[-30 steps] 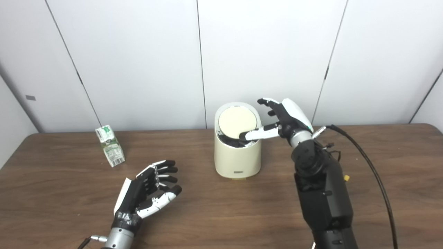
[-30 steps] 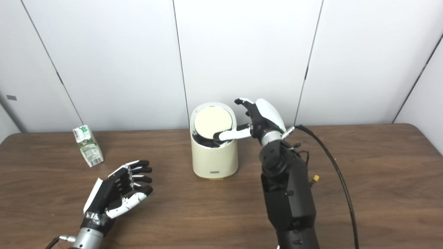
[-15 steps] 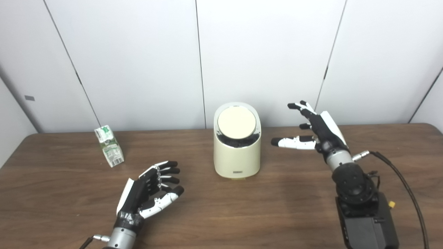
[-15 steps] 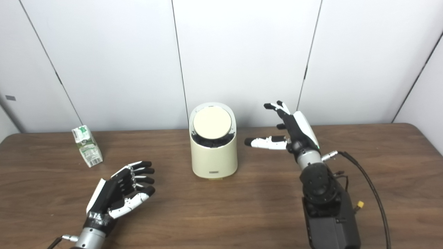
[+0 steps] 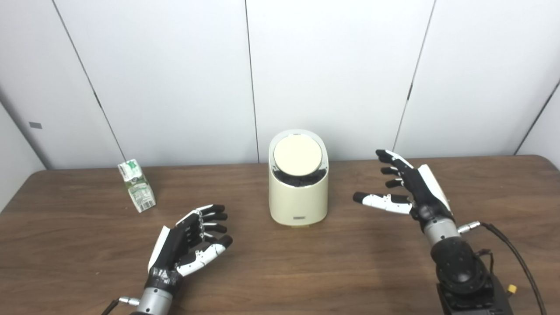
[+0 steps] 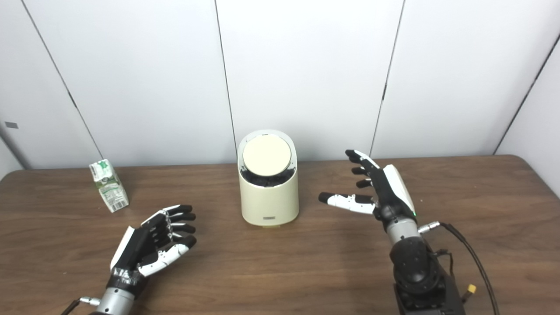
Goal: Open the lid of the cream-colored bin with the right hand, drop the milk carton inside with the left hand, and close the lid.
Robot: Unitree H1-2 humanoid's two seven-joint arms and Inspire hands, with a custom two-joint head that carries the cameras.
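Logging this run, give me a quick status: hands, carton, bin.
Left hand open, low over table. Right hand open, clear of the cream-colored round bin. Its lid tilted up. Green-and-white milk carton on table, far left, untouched. Nothing blocking.

Left hand (image 5: 186, 245), right hand (image 5: 407, 192) empty (fingers spread)

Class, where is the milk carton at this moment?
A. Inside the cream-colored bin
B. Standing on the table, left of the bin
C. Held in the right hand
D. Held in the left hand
B: the milk carton stands on the table, left of the bin; both hands are empty.
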